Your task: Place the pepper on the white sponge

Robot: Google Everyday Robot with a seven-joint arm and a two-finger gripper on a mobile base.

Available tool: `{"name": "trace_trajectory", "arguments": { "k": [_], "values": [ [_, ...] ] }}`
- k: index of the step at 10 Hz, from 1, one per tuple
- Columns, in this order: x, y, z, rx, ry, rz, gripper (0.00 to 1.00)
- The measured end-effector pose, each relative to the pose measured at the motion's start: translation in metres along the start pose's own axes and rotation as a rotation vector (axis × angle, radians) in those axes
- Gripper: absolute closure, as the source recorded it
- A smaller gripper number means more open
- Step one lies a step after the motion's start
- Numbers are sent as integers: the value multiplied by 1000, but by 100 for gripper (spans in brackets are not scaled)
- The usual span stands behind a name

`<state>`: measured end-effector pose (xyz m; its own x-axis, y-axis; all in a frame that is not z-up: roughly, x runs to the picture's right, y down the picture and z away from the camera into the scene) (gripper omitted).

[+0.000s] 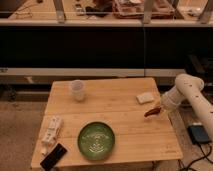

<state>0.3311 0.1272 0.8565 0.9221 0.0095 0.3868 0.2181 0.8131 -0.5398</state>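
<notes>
Finding: the end effector (156,109) stands over the table (115,112) close to its right edge as the camera sees it, about midway between the far and near edges. It is pressed together, and the pepper (150,113) juts from its tip, so it is judged to be pinched there. Whether the pepper is clear of the table or resting on it cannot be told. The pepper's long axis runs aslant, its free end pointing toward the near-left. The sponge (145,97) lies flat just beside it, toward the far edge and slightly to the left, apart from the pepper. Its longer side runs roughly along the far edge. The coming move is judged a short carry toward the far edge, then a release. Only one arm is present. The cup (77,90) and plate (96,141) lie well apart, out of the path.
</notes>
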Motion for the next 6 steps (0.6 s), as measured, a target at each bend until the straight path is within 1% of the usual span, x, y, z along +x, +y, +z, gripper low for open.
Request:
{"name": "trace_trajectory", "arguments": {
  "k": [4,6],
  "values": [
    [15,-29,-12,32,-5,-4,91],
    [20,-52,-15,48,-11,-19,91]
  ]
}}
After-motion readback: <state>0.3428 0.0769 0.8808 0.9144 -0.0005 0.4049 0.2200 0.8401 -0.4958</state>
